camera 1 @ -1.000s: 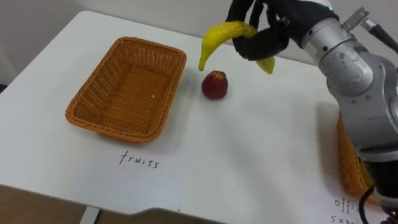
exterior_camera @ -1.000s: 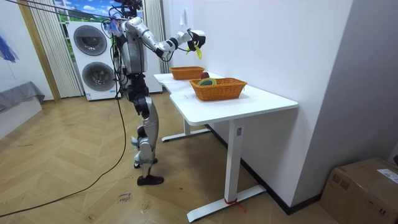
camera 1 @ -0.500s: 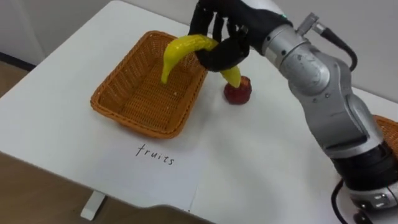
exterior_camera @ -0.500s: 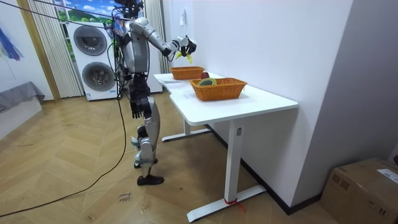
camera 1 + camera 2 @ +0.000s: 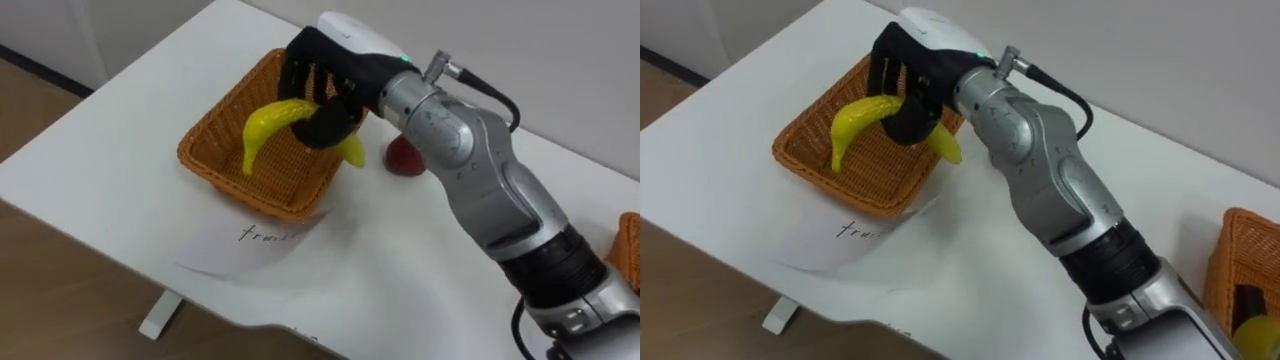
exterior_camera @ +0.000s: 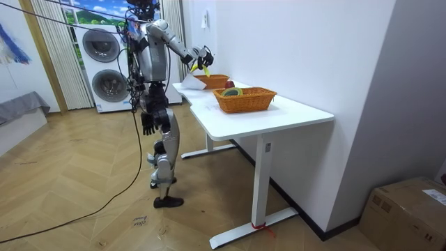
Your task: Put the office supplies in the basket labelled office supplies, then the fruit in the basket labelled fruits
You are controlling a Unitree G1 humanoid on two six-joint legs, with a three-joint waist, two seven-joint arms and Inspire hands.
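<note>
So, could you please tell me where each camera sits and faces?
Left eye view: on the head, looking down at the fruits basket; the right hand holds the banana.
Right eye view: beside it, same scene, same arm.
Room view: stands in the room, facing the table; whole robot.
All share the basket and banana.

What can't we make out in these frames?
- Red fruit: left eye view, partly behind the arm whose right hand grips the banana; kind unclear.
- Second basket: right eye view, cut by the right edge; contents unreadable.
- Left hand: room view, at the robot's side, too small to read.
</note>
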